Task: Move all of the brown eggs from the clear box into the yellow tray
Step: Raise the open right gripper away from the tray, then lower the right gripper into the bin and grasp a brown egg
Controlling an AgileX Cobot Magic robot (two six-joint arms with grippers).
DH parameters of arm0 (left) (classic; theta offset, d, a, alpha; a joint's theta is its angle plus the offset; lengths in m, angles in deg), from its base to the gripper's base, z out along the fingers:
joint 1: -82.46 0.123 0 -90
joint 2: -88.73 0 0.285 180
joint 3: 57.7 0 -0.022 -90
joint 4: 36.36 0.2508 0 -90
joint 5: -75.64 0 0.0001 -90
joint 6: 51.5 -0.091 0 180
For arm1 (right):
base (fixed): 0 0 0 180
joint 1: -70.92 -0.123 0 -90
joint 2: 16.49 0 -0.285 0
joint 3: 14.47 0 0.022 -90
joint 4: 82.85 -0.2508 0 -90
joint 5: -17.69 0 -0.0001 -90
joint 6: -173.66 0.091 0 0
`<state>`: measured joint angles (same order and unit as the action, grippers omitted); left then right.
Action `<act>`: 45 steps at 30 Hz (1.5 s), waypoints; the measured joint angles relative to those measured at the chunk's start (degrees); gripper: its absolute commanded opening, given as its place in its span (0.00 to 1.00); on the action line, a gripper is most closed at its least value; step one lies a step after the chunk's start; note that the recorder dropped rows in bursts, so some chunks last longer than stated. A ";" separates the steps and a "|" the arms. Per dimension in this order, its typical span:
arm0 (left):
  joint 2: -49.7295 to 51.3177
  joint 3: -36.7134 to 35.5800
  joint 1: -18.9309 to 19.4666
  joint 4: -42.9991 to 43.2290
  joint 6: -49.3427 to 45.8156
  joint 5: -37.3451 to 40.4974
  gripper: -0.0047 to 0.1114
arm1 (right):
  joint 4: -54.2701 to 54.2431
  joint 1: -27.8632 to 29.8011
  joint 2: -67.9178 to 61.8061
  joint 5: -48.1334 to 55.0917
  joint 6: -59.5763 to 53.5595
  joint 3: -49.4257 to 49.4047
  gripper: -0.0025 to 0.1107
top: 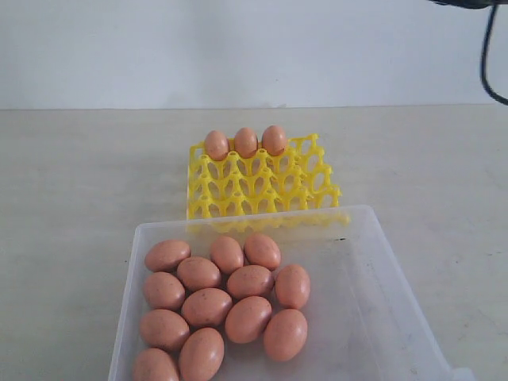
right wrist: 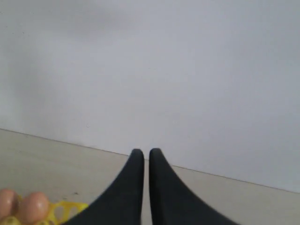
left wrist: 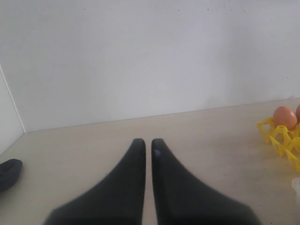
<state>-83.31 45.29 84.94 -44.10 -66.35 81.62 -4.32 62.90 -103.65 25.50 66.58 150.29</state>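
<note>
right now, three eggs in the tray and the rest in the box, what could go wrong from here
1. The brown eggs in the clear box lie packed and touching; a grab at one may shove its neighbours.
2. The left gripper and right gripper are both shut; coming down like that would likely press on a shell.
3. Placing in the yellow tray next to the seated eggs could knock them.

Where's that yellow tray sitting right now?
In the exterior view, the yellow tray sits centrally, just behind the clear box, with three eggs in its far row.
</note>
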 measured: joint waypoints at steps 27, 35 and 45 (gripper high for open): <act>0.00 0.00 0.00 0.00 0.00 0.00 0.08 | -127.00 0.00 -1.09 57.79 -111.74 -1.41 0.02; 0.00 0.00 0.00 0.00 0.00 0.00 0.08 | -113.06 -2.01 -15.54 61.24 -103.01 12.74 0.02; 0.00 0.00 0.00 0.00 0.00 0.00 0.08 | -99.45 -10.60 -24.57 61.34 -96.69 13.53 0.12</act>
<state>-83.31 45.29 84.94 -44.10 -66.35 81.62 -103.77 52.31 -128.23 86.84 -30.11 163.83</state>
